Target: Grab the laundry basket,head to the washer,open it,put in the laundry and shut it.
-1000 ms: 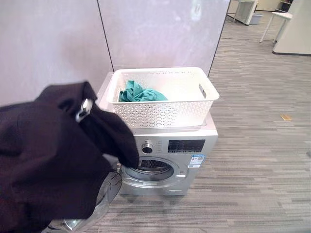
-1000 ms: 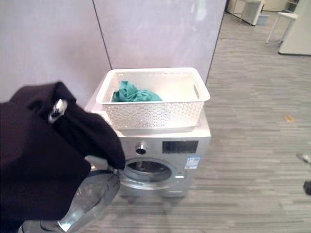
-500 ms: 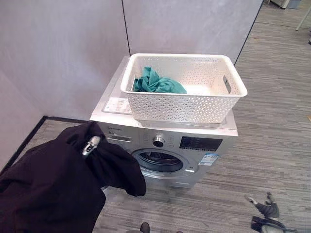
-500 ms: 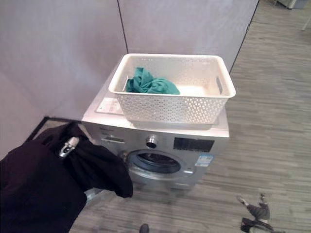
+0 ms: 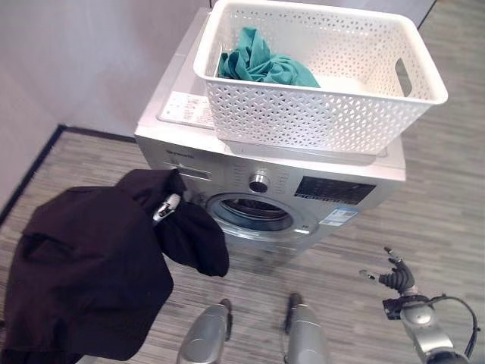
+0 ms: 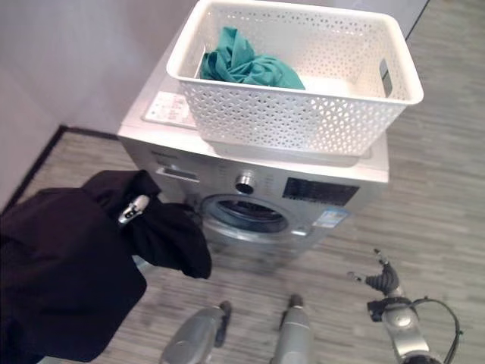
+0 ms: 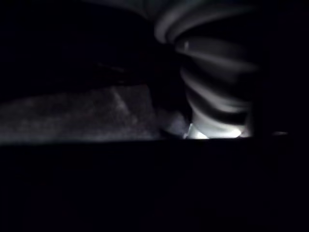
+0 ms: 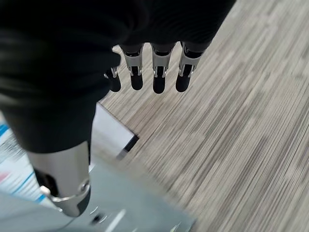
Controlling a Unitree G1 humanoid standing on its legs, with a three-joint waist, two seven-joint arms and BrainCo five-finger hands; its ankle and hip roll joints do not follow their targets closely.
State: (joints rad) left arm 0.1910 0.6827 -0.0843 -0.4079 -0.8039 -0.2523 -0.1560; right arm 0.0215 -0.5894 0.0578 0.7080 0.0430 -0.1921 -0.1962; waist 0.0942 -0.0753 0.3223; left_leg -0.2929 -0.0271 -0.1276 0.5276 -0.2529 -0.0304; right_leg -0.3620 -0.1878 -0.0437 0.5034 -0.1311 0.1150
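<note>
A white perforated laundry basket (image 5: 326,114) stands on top of the silver washer (image 5: 345,189), with a teal cloth (image 5: 265,64) bunched in its left end. The washer's round drum opening (image 5: 254,214) shows dark below the knob. A large black garment (image 5: 91,273) hangs in front of the washer's left side, and my left hand (image 5: 166,207) is wrapped in it, one silver finger clamped on the cloth. My right hand (image 5: 395,277) hangs low to the right of the washer, its fingers (image 8: 159,72) straight and holding nothing. The black garment hides the washer door.
A grey wall panel (image 5: 91,53) runs behind and left of the washer, with a dark floor strip (image 5: 30,171) at its foot. Striped grey floor (image 5: 447,220) spreads to the right and in front of the washer.
The camera has tipped down and closer to the washer. The black garment has dropped from beside the basket to the level of the drum opening. My right hand has come into view at lower right.
</note>
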